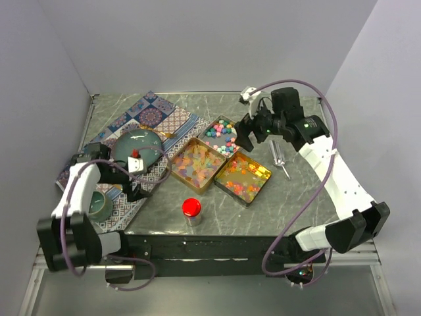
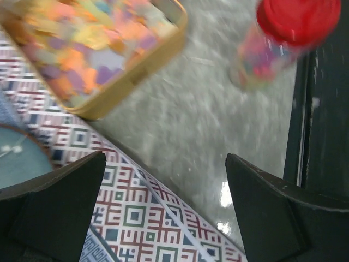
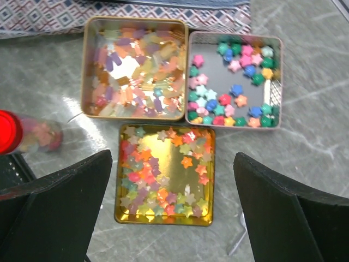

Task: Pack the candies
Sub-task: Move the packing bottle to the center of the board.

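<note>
The candies lie in three square tins at the table's middle. Opaque pastel star candies (image 1: pixel 222 133) (image 3: pixel 234 82) fill the far tin. Translucent yellow-pink candies (image 1: pixel 197 162) (image 3: pixel 133 73) (image 2: pixel 92 43) fill the left tin. Orange-red-yellow star candies (image 1: pixel 242 176) (image 3: pixel 143 173) lie in the gold tin. My right gripper (image 1: pixel 245 137) (image 3: pixel 172 218) is open and empty, hovering above the tins. My left gripper (image 1: pixel 135 189) (image 2: pixel 163 218) is open and empty, low over the patterned cloth's edge, left of the tins.
A small clear jar with a red lid (image 1: pixel 191 210) (image 2: pixel 283 38) (image 3: pixel 22 132) stands near the front edge and holds some candies. A metal tool (image 1: pixel 281 160) lies right of the tins. A teal plate (image 1: pixel 139 143) and a small teal cup (image 1: pixel 100 204) sit on the patterned cloth (image 1: pixel 158 118).
</note>
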Robot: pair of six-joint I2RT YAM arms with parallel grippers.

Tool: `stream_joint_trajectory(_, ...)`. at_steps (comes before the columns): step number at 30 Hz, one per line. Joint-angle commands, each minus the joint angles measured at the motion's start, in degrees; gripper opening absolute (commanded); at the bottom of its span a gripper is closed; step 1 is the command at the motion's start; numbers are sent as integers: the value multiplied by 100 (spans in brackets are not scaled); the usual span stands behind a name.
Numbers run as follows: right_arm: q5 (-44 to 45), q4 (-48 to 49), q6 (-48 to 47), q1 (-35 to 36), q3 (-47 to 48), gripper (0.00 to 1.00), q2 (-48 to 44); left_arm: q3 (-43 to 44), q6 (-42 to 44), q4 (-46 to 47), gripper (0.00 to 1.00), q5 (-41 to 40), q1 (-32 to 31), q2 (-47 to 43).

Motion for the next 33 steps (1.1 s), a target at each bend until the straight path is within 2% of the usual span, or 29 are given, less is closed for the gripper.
stream_joint_trajectory(1,6,267,95,-241,-12,100,-23,-92,3179,-1522,97,-12,0,401)
stream_joint_trajectory(3,23,215,51,-294,58,100,55,-250,3489,-1505,97,68,-271,498)
stream_joint_trajectory(6,58,188,-2,-312,93,100,152,-514,3490,-1444,97,340,-737,438)
stream_joint_trajectory(8,76,197,-2,-338,67,100,187,-777,3071,-893,97,604,-940,79)
stream_joint_trajectory(9,93,214,-2,-338,58,100,196,-883,1989,-489,97,648,-1402,-80)
stream_joint_trajectory(10,102,223,16,-347,58,100,196,-1015,1308,628,98,701,-1554,-256)
stream_joint_trajectory(11,111,215,16,-347,58,100,214,-1320,614,1214,98,736,-1695,-614)
stream_joint_trajectory(12,111,180,16,-338,75,100,223,-1498,-646,1768,99,701,-1958,-783)
stream_joint_trajectory(13,111,162,-2,-347,84,100,231,-1673,-1180,2861,99,684,-2091,-933)
stream_joint_trajectory(14,102,136,-19,-347,102,100,240,-1980,-1629,3298,99,614,-2197,-1178)
stream_joint_trajectory(15,102,83,-45,-347,111,100,249,-2087,-2600,3834,98,439,-2406,-1285)
stream_joint_trajectory(17,111,48,-63,-356,111,100,249,-2315,-3572,5001,99,219,-2645,-1417)
stream_joint_trajectory(20,85,57,-55,-356,58,100,223,-2300,-4776,5673,99,-89,-3188,-1191)
stream_joint_trajectory(21,85,56,-46,-356,58,100,223,-2203,-4894,5658,99,-490,-3391,-1067)
stream_joint_trajectory(24,58,21,-72,-356,76,100,205,-1887,-5220,5554,99,-653,-3542,-557)
stream_joint_trajectory(28,41,-23,-133,-373,76,100,205,-1702,-4414,4650,99,-136,-3542,-415)
stream_joint_trajectory(33,-12,-31,-169,-400,23,100,161,-1614,-4174,4473,99,-169,-3735,-346)
